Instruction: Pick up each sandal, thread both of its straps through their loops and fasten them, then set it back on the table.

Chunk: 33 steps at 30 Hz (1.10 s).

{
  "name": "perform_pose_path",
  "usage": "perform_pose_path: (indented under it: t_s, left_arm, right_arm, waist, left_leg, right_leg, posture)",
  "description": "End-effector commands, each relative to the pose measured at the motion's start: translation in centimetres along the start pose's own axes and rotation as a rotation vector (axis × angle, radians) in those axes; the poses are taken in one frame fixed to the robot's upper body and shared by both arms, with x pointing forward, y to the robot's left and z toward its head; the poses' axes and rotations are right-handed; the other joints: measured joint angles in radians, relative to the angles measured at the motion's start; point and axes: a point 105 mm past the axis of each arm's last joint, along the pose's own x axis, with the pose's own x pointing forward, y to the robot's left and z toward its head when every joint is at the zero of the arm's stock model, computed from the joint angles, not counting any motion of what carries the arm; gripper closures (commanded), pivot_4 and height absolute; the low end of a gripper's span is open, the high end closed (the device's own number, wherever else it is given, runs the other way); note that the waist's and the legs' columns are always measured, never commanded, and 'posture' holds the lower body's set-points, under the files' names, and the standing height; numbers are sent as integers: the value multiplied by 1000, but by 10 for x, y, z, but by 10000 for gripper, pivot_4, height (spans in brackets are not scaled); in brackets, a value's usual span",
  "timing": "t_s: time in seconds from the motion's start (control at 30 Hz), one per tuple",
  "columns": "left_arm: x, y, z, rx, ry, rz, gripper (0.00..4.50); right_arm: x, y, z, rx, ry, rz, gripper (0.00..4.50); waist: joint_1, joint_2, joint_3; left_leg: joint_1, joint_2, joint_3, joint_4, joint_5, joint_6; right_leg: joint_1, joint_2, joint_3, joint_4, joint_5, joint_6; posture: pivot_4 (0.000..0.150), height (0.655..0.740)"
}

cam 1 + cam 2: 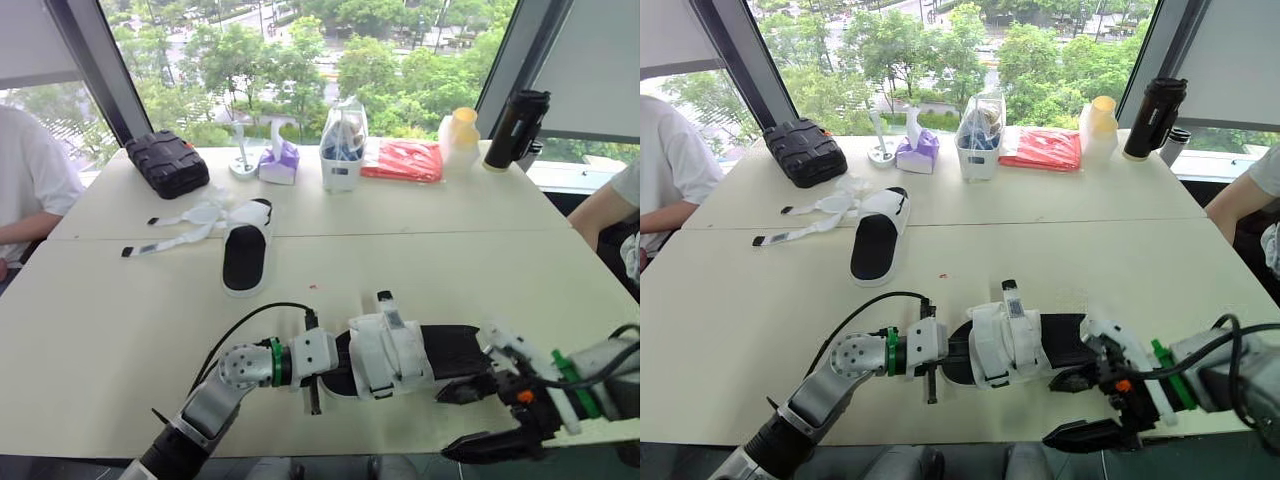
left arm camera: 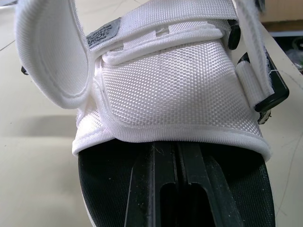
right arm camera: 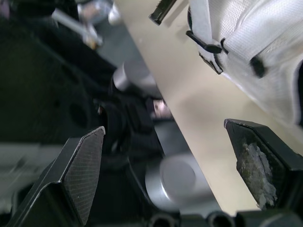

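Left eye view, largest first: the pale table point(image 1: 120, 330) fills the frame, with clutter along its far edge in the upper half, including a black case point(image 1: 168, 162). Someone's sleeve point(image 1: 30, 175) shows at the left border. The near sandal point(image 1: 400, 355) lies lengthwise at lower centre, close to the table's front edge. The far sandal point(image 1: 245, 255) sits left of centre with its loose straps point(image 1: 175, 235) trailing toward the left. Your left gripper point(image 1: 318, 372) is at the near sandal's left end. Your right gripper point(image 1: 480, 418) is at lower right, spread wide with nothing between its fingers and partly beyond the table edge. A strap tail point(image 1: 386, 305) stands up above the near sandal's white upper, so you should probably count its fastening as unfinished. Left wrist view adds what the head views lack: the left fingers point(image 2: 156, 189) lie almost together on the black footbed, pushed in under the white upper point(image 2: 170, 85). You cannot tell whether they pinch anything. A black loop point(image 2: 272, 92) sits at the upper's side. Right wrist view shows the table edge running diagonally between the open fingers point(image 3: 258, 158), and a strap loop point(image 3: 208, 47) at the upper right. Risks: a tug on the strap could slide this sandal off the front edge. Fingers tucked under the upper could keep the strap from drawing snug. A right-hand close on the loop rather than the tail would pull nothing through.
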Motion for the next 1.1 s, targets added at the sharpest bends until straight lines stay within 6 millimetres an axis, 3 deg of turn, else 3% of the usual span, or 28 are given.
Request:
perform_pose_path:
  t_s: [0.03, 0.2, 0.5, 1.1]
  left_arm:
    - [-1, -8, -20, -44, 77, -18, 45000]
    - [-1, -8, -19, -46, 80, -22, 45000]
    - [-1, -9, -19, -47, 83, -24, 45000]
    - [-1, -8, -19, -44, 80, -26, 45000]
  right_arm:
    - [15, 2, 3, -58, -26, -13, 1134]
    - [34, -4, 3, -99, -52, -33, 1134]
    - [46, -6, 18, -146, -95, -7, 1134]
    - [28, -11, 19, -181, -53, -92, 1134]
  waist:
    - [0, 0, 0]
    - [0, 0, 0]
    - [-2, -1, 1]
    - [-2, -2, 2]
  left_leg:
    - [0, 0, 0, 0, 0, 0]
    - [0, 0, -1, 0, 0, 0]
    - [0, 0, -1, 0, 0, 0]
    - [0, 1, -1, 0, 0, 0]
  right_leg:
    - [0, 0, 0, 0, 0, 0]
    - [0, 0, 0, 0, 0, 0]
    - [0, 1, 0, 0, 0, 0]
    - [0, 1, 0, 0, 0, 0]
  posture:
    - [1500, 7400]
    - [1500, 7400]
    - [1500, 7400]
    - [1500, 7400]
